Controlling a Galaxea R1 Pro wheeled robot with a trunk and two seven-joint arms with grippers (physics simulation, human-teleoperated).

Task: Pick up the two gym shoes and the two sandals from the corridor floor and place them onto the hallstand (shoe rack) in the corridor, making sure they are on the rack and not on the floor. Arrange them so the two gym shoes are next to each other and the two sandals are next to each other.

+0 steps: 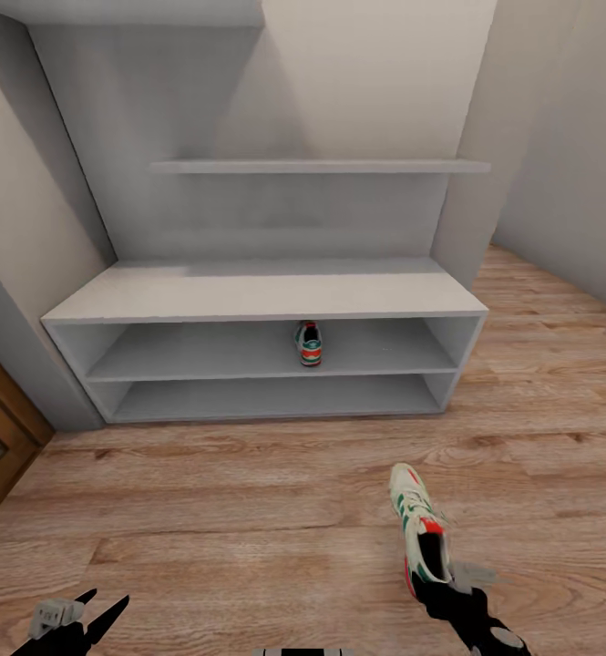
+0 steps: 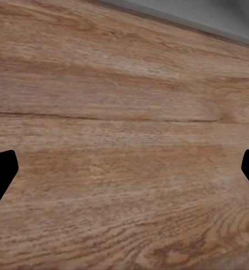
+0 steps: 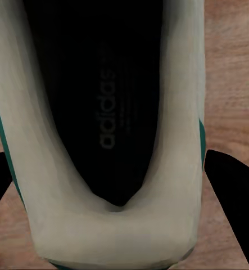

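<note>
One white gym shoe [image 1: 309, 343] with green stripes stands on the middle tier of the light-grey hallstand [image 1: 257, 296], heel toward me. The other gym shoe [image 1: 418, 524] is over the wood floor [image 1: 230, 510] in front of the rack's right half. My right gripper [image 1: 450, 583] is shut on its heel end. In the right wrist view its dark inside [image 3: 110, 101] lies between the two fingers [image 3: 234, 197], which press its sides. My left gripper [image 1: 88, 615] hangs open low at the left over bare planks [image 2: 124, 112]. The sandals are out of view.
The hallstand has a flat top, two open tiers and a grey wall shelf [image 1: 321, 167] above it. A brown door frame [image 1: 2, 437] stands at the left. Grey walls close in on both sides, and the floor runs on to the right.
</note>
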